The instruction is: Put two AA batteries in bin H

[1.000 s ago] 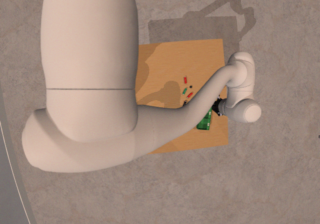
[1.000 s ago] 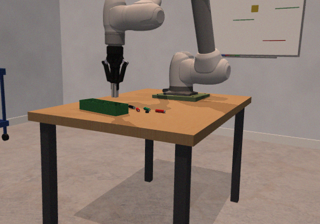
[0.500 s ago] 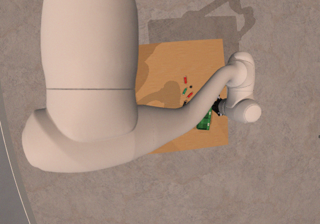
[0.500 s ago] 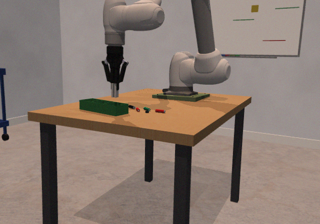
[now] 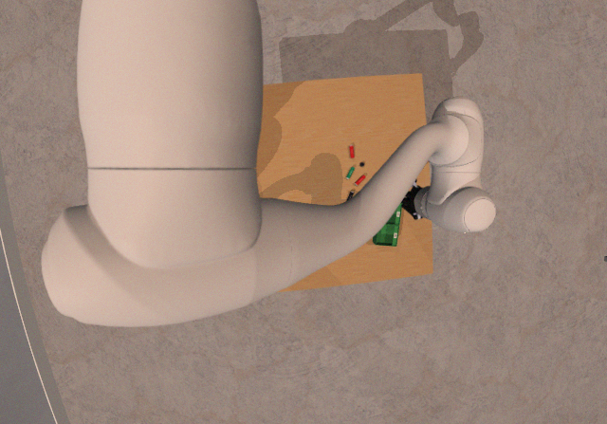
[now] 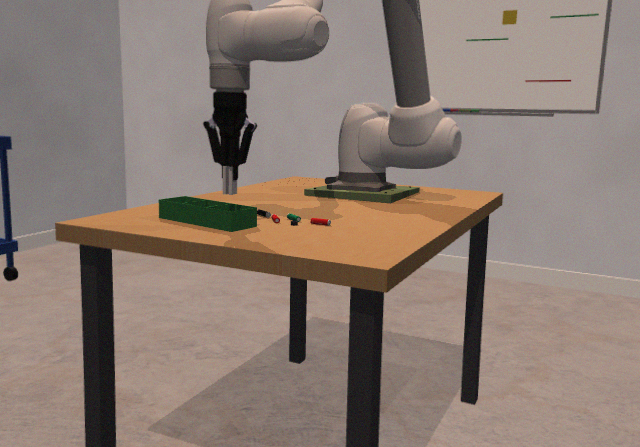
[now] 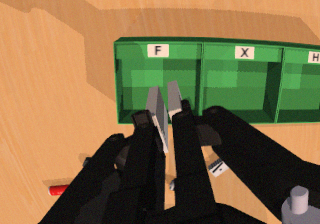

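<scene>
The green bin (image 6: 206, 213) (image 5: 387, 230) (image 7: 247, 119) is one long tray with compartments labelled F, X and H; the H compartment (image 7: 303, 87) is at the right edge of the wrist view. My gripper (image 6: 229, 186) (image 7: 167, 98) (image 5: 409, 205) hangs upright over the F compartment, its fingers nearly together, and I see nothing between them. Loose on the table beside the bin lie a red battery (image 6: 320, 221) (image 5: 351, 151), a green one (image 6: 293, 218) (image 5: 350, 172), another red one (image 6: 275, 218) (image 5: 359, 179) and a dark one (image 6: 263, 212) (image 5: 351, 194).
The arm's base stands on a green plate (image 6: 361, 192) at the back of the wooden table (image 6: 336, 256). A small black round thing (image 5: 362, 163) lies among the batteries. The arm hides much of the table in the overhead view.
</scene>
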